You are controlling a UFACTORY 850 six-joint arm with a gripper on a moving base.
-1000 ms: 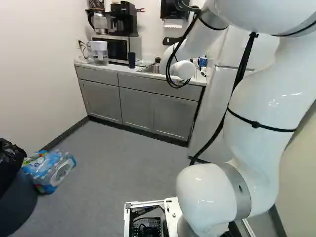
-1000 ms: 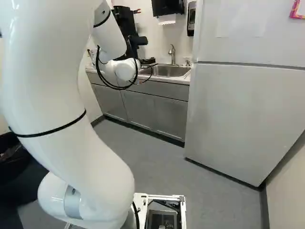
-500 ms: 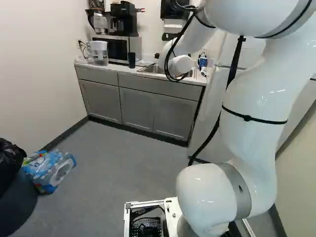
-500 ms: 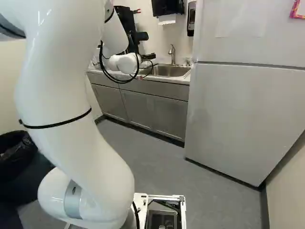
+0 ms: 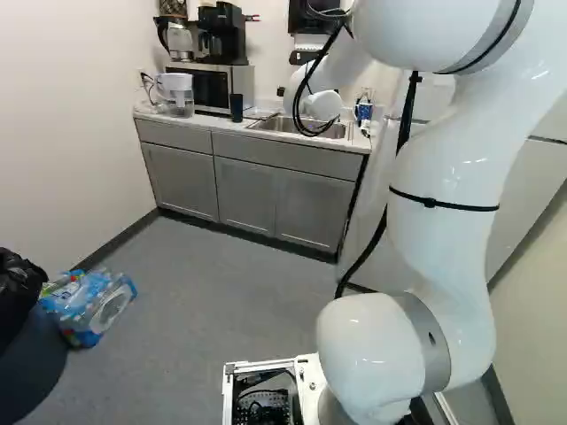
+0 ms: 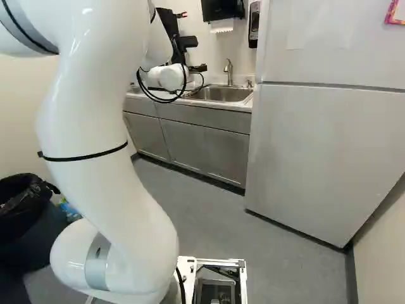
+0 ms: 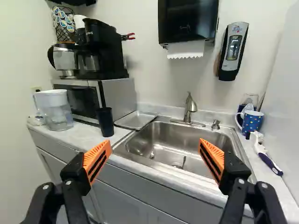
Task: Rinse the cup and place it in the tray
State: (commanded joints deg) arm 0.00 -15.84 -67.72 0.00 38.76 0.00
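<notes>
The claw is open and empty, its two fingers spread wide apart. In the wrist view, the sink lies ahead of the claw, seen between its orange pads, with the faucet at the back rim.

Two drinking vessels are in view, and I cannot tell which one the task means. The dark cup stands upright on the surface, in front of the microwave and just beside the tray. The tray is shallow and lies next to the sink, with nothing visible in it. The blue dotted mug stands across the sink from the tray, near the refrigerator, with a glass behind it and a brush lying near it.

A coffee maker sits on top of the microwave, and a clear pitcher stands by the microwave's side. On the wall above the sink hang a paper towel dispenser and a soap dispenser. The arm reaches forward to the sink. A pack of bottles lies on the floor at the left of the left base view, beside a bin.
</notes>
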